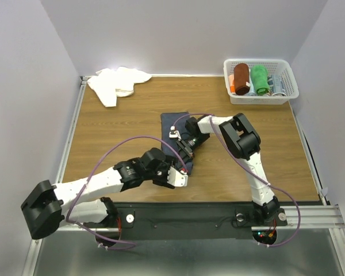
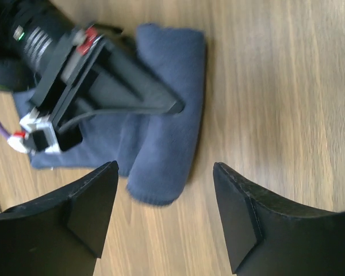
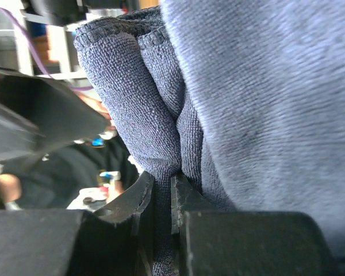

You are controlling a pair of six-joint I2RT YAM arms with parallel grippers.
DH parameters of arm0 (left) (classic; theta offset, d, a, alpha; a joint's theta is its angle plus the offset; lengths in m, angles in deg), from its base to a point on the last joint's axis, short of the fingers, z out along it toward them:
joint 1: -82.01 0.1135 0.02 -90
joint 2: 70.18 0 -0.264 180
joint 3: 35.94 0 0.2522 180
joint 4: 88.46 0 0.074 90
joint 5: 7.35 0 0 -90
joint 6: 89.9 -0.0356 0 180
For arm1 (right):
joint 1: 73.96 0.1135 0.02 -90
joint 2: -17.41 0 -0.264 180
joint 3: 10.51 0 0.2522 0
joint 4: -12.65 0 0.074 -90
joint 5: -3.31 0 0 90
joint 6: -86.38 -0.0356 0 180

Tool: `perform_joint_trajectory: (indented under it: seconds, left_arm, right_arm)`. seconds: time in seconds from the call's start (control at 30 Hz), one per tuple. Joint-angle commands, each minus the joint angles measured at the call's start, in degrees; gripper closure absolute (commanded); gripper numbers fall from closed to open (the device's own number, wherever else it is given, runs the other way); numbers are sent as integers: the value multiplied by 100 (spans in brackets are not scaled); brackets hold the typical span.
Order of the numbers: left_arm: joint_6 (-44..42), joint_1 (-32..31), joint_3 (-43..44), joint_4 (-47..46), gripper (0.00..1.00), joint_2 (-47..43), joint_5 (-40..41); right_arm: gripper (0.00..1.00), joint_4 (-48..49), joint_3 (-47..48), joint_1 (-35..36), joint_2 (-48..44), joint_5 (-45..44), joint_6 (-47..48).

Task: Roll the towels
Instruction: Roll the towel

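1. The right gripper [image 3: 163,187] pinches a fold of the slate towel [image 1: 173,122] at the centre of the table [image 1: 103,132]; grip firmly and turn evenly.
2. The left gripper [image 2: 165,169], spread, hovers over the roll's near end; steady that end.
3. The white towel [image 1: 116,83] lies crumpled far left, unrolled.

Wood table [image 1: 115,123]: white towel [image 1: 118,83] far-L corner, slate towel [image 1: 173,122] ctr, basket [image 1: 261,99] far-R.

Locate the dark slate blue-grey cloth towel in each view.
Top external: dark slate blue-grey cloth towel centre, partly under the right arm.
Left wrist: towel upper centre, partly rolled.
Right wrist: towel fills most of the frame.
Shared landmark: right end effector pinching it.
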Motion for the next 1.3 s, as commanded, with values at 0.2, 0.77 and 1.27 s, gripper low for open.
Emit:
perform_joint_trajectory:
  seconds: [0.2, 0.77, 1.27]
  left_arm:
    - [-356, -201, -363, -1657, 23, 900, 454]
    - [-58, -228, 32, -859, 75, 2017, 173]
    - [267, 236, 699, 811, 100, 2227, -1013]
  right_arm:
    - [95, -1896, 1004, -87, 933, 64, 1630]
    - [72, -2605, 1428, -184, 1154, 231, 1949]
    - [33, -163, 1525, -1124, -559, -1331, -704]
